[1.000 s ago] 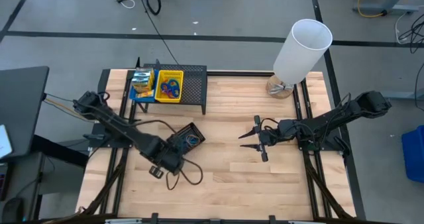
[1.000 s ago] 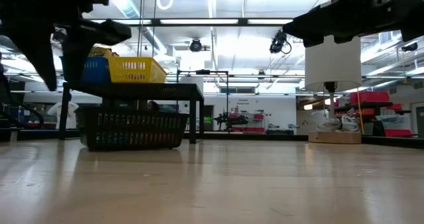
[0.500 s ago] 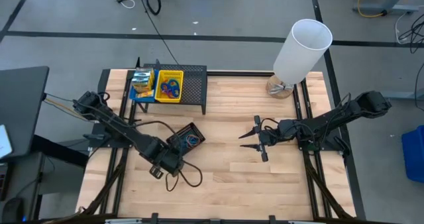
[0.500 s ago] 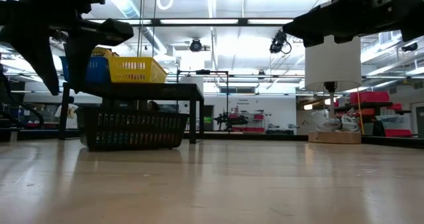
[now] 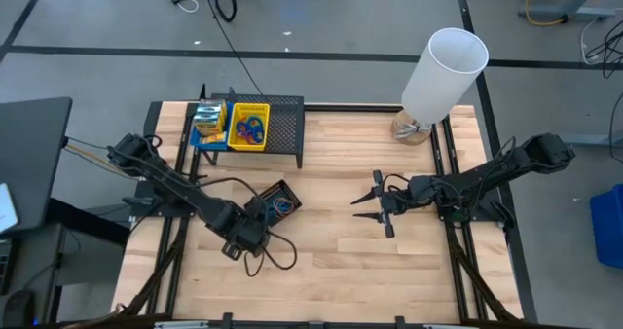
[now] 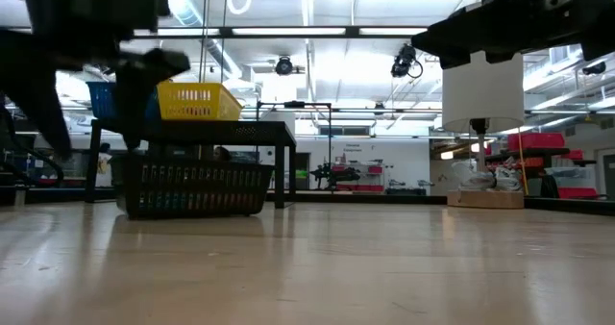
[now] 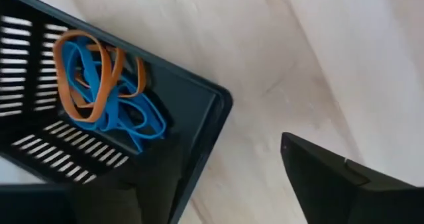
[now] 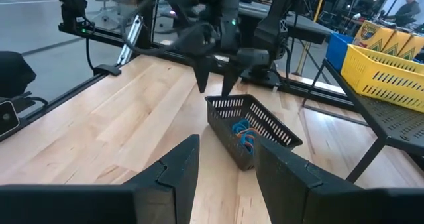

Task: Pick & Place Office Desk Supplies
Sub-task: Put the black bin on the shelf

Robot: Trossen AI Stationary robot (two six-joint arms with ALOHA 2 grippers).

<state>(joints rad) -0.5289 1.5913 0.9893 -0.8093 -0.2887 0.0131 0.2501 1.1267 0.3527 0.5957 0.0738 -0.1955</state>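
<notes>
The black bin (image 5: 275,203) sits on the desk (image 5: 389,271) in front of the wire-mesh rack (image 5: 282,129), tilted a little, with orange and blue loops (image 7: 99,98) lying tangled in its bottom. The left hand (image 5: 255,224) hovers right at the bin's near wall, fingers spread and grasping nothing (in the right wrist view they hang as two dark prongs just above the bin's rim). On top of the rack stand the yellow bin (image 5: 248,126), which also holds coloured loops, and beside it the blue bin (image 5: 208,127) with the crayon boxes (image 5: 206,115).

The right hand (image 5: 373,203) waits over the middle of the desk, well apart from the bin, its fingers parted and empty.

Judging by how things lie, much of the sorting looks done: no loose supplies show on the desk. What seems left is the black bin itself, which stands alone on the desk and probably belongs up on the rack with the other two.
</notes>
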